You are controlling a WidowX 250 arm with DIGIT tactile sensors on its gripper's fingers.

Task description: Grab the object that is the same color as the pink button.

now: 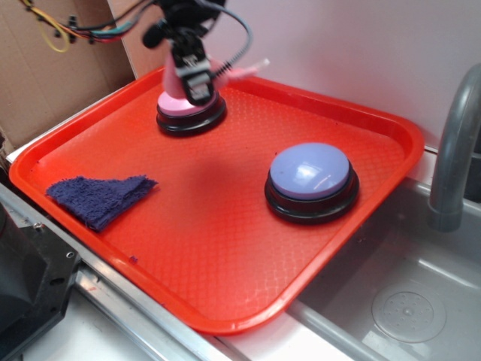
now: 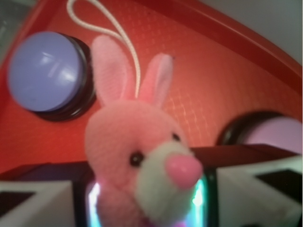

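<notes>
Red and ridged at its rim, the tray [image 1: 376,203] fills most of the counter, with a grey sink basin [image 1: 406,308] and a faucet post [image 1: 453,150] just off its right edge and a cardboard wall [image 1: 52,68] behind its left corner. Near the tray's far rim stands the pink button [image 1: 188,109] on its black base, and the gripper [image 1: 197,86] hangs in the air to one side of it, clear of the button. The fingers [image 2: 42,203] are closed partway on the pink plush toy [image 2: 142,156], a rabbit with a white muzzle, pink nose and upright ears; the wrist view shows its body pinched between the two pads with its head poking out and its white string loop [image 2: 113,33] trailing away. The lavender button [image 1: 310,180] sits right of centre, well apart from the pink one, with bare tray between them. A folded blue cloth [image 1: 101,197] lies near the left rim. The broad front half of the tray, toward the near edge, carries only the cloth at its side.
</notes>
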